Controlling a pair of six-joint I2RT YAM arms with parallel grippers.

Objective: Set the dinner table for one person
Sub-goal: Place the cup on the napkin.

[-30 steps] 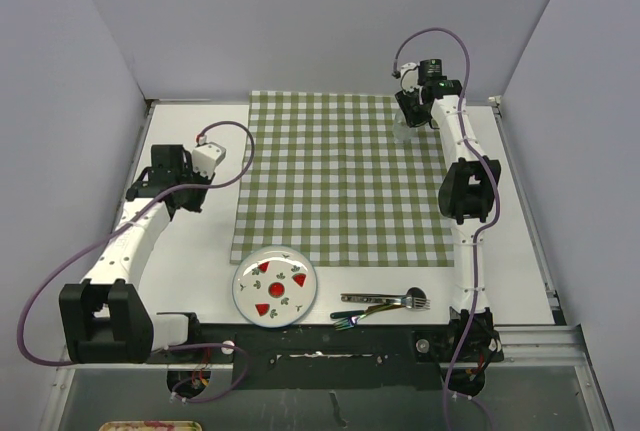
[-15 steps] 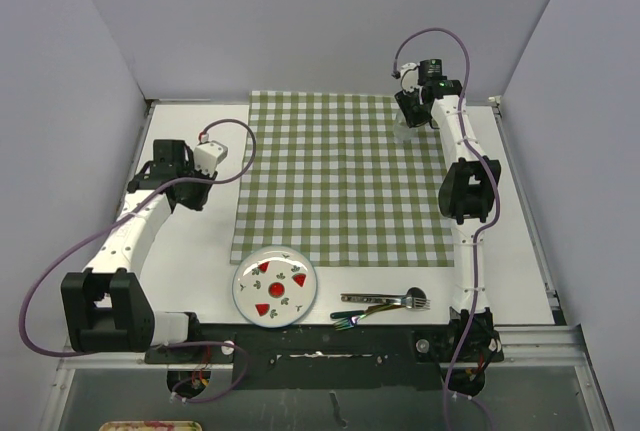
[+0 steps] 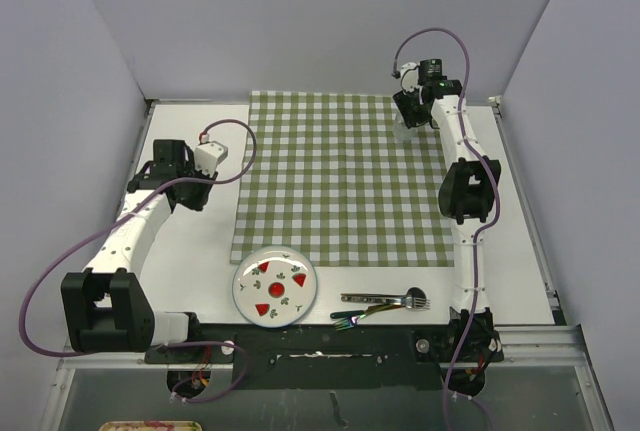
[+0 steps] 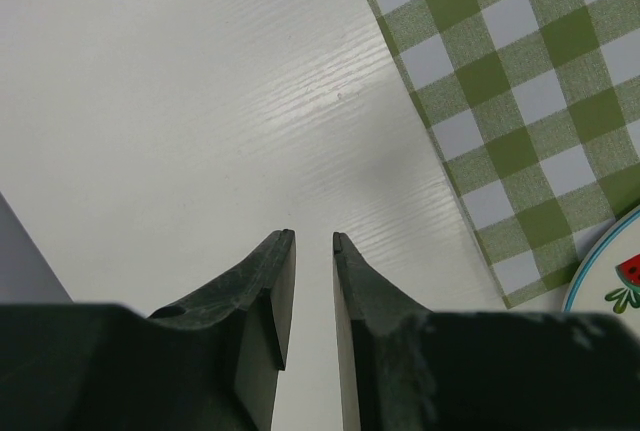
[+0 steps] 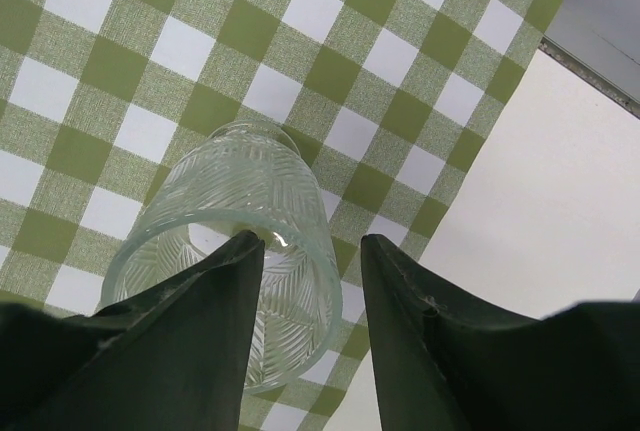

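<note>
Three bare walls of pale lavender-grey close the scene in: a back wall [image 3: 320, 21], a left wall [image 3: 60, 131] and a right wall [image 3: 590, 81]. The white counter [image 3: 190, 251] runs up to them. The light is soft and even, and shadows are faint.

Got a white table [image 3: 190, 251] with a green checked cloth [image 3: 340, 181] spread on it, watermelon plate [image 3: 274, 287] at the cloth's near-left corner, cutlery [image 3: 385, 301] just beside.
</note>
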